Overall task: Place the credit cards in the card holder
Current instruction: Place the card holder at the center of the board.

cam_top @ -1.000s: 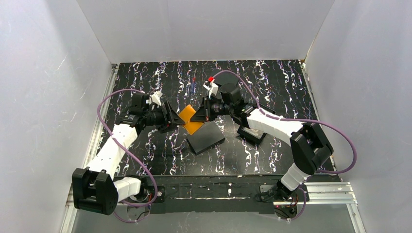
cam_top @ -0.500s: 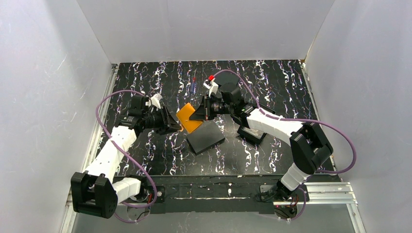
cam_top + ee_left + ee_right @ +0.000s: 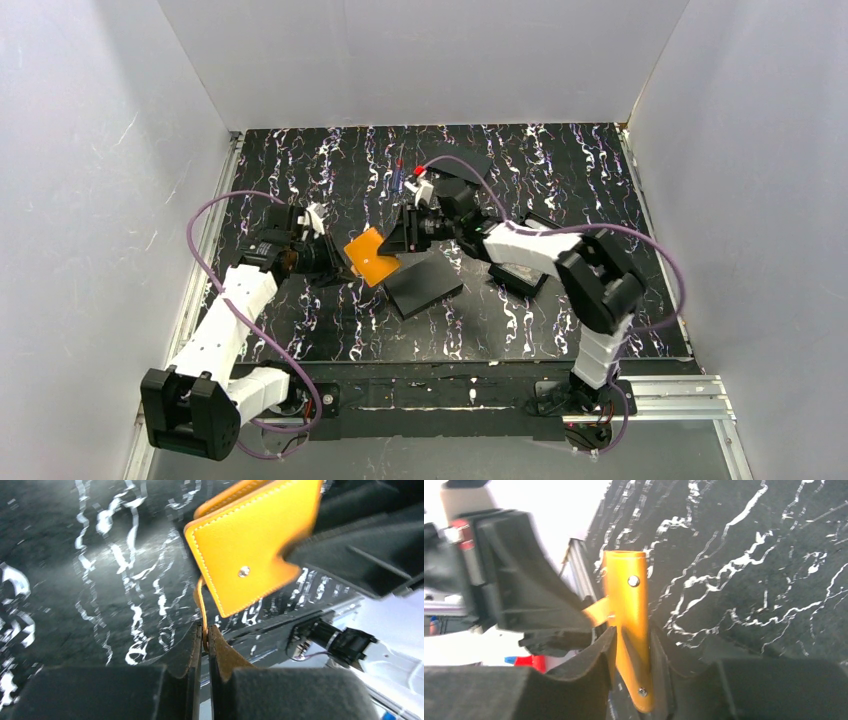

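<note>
Card holder (image 3: 371, 258) is held in the air above the table (image 3: 560, 180), between the two grippers and over the far-left corner of a black rectangle (image 3: 425, 285). Its long axis appears to run from far-left to near-right, with the broad snap-studded face turned up and left, though motion blur makes the tilt uncertain. The left gripper (image 3: 340, 266) is clamped on the thin tab (image 3: 200, 605), and the right gripper (image 3: 396, 236) is opening around the holder's edge. Compared with a second ago, holder and both grippers have been shifted left and slightly nearer.
</note>
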`<action>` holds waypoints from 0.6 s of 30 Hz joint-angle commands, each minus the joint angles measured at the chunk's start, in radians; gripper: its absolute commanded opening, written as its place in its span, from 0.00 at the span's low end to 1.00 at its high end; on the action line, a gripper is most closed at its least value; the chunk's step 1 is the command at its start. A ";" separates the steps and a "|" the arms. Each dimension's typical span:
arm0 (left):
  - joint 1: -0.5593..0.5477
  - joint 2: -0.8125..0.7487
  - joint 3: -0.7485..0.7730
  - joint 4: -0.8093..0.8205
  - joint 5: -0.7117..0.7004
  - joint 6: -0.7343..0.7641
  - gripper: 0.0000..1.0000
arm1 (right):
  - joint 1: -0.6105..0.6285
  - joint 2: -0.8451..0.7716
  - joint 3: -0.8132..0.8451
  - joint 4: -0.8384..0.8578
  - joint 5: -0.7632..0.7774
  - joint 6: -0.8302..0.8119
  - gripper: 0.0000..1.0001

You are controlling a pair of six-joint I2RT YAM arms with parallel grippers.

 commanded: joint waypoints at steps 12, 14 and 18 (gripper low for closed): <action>0.031 0.092 -0.030 -0.121 -0.230 0.029 0.00 | 0.127 0.405 0.427 -0.322 0.222 -0.196 0.54; 0.038 0.094 -0.026 -0.113 -0.195 0.046 0.00 | 0.146 0.374 0.433 -0.406 0.282 -0.284 0.63; 0.050 0.060 -0.023 -0.112 -0.183 0.063 0.00 | 0.151 0.286 0.364 -0.415 0.314 -0.379 0.78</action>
